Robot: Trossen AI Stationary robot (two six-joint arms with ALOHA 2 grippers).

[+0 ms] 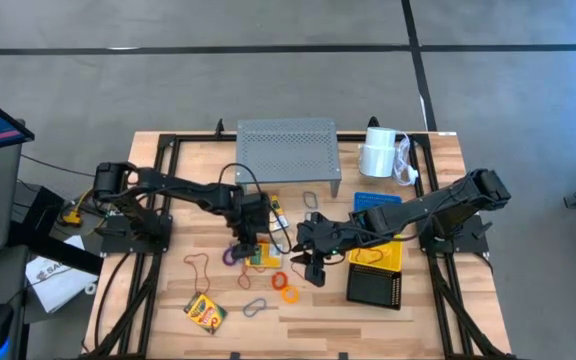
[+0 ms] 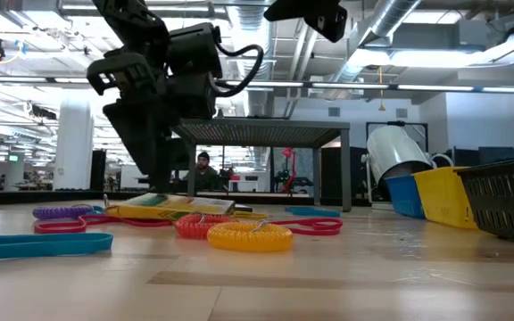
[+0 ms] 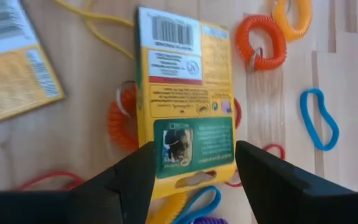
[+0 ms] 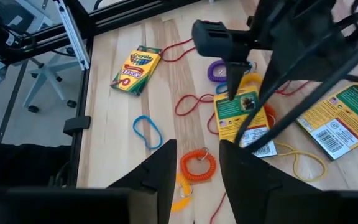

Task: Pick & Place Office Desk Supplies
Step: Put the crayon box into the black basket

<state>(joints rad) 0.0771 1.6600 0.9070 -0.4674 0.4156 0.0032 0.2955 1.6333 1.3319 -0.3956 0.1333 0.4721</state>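
Straddling a crayon box [image 3: 185,99], left gripper [image 3: 194,171] spread, per wrist view only.

Around the back-up crayon box [image 3: 185,99]: hemmed on both flanks by the spread fingers [image 3: 135,180] of the left gripper [image 1: 246,247]. Beyond it, bare wood broken by an orange coil [image 3: 261,42] and a blue loop [image 3: 319,118]. Just beside it, blocked by the left gripper.
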